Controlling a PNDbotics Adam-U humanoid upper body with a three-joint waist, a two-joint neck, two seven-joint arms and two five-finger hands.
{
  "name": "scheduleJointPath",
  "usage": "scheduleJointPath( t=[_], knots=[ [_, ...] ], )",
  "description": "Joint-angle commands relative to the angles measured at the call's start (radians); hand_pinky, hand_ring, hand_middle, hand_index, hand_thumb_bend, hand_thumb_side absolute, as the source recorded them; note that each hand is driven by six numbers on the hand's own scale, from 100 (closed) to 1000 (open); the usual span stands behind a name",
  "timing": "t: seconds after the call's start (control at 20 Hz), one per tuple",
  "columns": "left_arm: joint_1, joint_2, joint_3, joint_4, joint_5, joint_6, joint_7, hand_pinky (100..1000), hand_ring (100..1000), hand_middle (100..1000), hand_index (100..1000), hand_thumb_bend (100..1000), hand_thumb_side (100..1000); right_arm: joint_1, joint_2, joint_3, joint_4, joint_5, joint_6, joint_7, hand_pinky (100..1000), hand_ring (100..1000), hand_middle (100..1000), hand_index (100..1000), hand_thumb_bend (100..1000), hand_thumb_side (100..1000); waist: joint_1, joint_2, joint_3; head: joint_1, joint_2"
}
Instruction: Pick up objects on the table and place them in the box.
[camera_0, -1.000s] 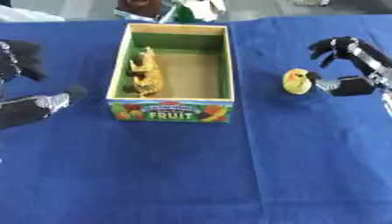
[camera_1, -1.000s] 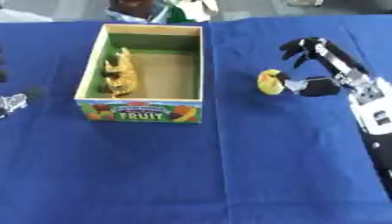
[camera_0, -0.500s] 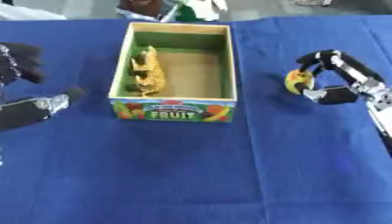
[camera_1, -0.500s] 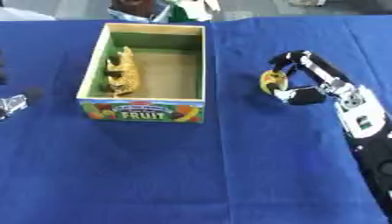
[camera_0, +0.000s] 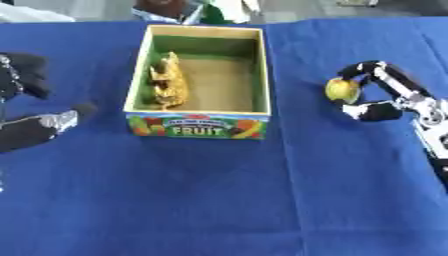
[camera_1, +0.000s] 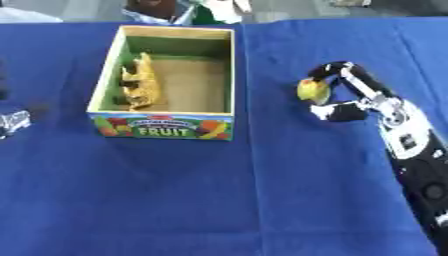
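Left eye view: your right hand (camera_0: 385, 97) pinches the yellow fruit (camera_0: 342, 90); lift it toward the box (camera_0: 261, 65) at 9 o'clock.

Both eye views look steeply down from the robot's head onto the blue table (camera_0: 219, 200), its far edge along the top. They share nearly everything; the right eye view shows the box (camera_1: 166, 75) shifted leftward.

Bright, even overhead light. Soft blur throughout, edges smeared. Faint shadow on cloth (camera_0: 219, 200) below box (camera_0: 196, 125) front. Dark shade inside along box's left wall. No glare. Far background washed out.
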Motion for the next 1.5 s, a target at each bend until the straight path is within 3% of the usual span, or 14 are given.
scheduleJointPath(
  t=[0.05,0.35,0.55,0.6,0.75,0.9,1.1,1.5],
  knots=[
    [-0.002,0.011,0.010,-0.008,-0.004,0.001,0.004,501,478,499,659,819,115,-0.017,-0.017,-0.012,0.004,0.060,0.023,-0.043,627,820,669,793,331,214,0.001,-0.014,0.001,-0.002,-0.001],
    [0.001,0.009,0.009,-0.003,-0.005,-0.001,0.000,501,477,499,659,820,115,-0.017,-0.017,-0.020,0.010,0.144,0.067,-0.118,621,810,669,777,299,106,0.000,-0.013,0.002,-0.002,0.000],
    [0.002,0.008,0.010,-0.003,-0.006,-0.003,-0.001,501,477,499,659,820,115,-0.018,-0.015,-0.024,0.013,0.175,0.093,-0.157,591,742,590,701,190,100,0.000,-0.013,0.003,-0.001,-0.001],
    [0.003,0.008,0.011,-0.003,-0.005,-0.003,-0.001,501,477,498,659,820,115,-0.018,-0.015,-0.025,0.013,0.177,0.099,-0.168,565,683,509,596,100,100,0.000,-0.013,0.003,-0.001,-0.001],
    [0.004,0.007,0.011,-0.003,-0.005,-0.004,-0.001,501,477,498,659,821,113,-0.017,-0.013,-0.030,0.009,0.167,0.117,-0.214,541,648,437,477,100,100,0.000,-0.013,0.003,-0.001,-0.001],
    [0.006,0.006,0.012,-0.003,-0.005,-0.004,-0.002,501,477,498,659,820,116,-0.017,-0.014,-0.033,0.003,0.144,0.130,-0.259,535,650,431,411,100,100,0.000,-0.013,0.003,0.000,-0.001],
    [0.007,0.005,0.013,-0.002,-0.005,-0.005,-0.004,501,477,498,659,820,115,-0.017,-0.015,-0.030,-0.012,0.112,0.138,-0.286,535,655,434,397,100,100,0.000,-0.013,0.003,0.000,-0.001],
    [0.008,0.004,0.014,-0.002,-0.003,-0.007,-0.008,501,477,498,659,820,116,-0.015,-0.015,-0.022,-0.038,0.071,0.139,-0.256,538,662,441,408,100,100,0.000,-0.014,0.003,0.001,-0.003]
  ],
)
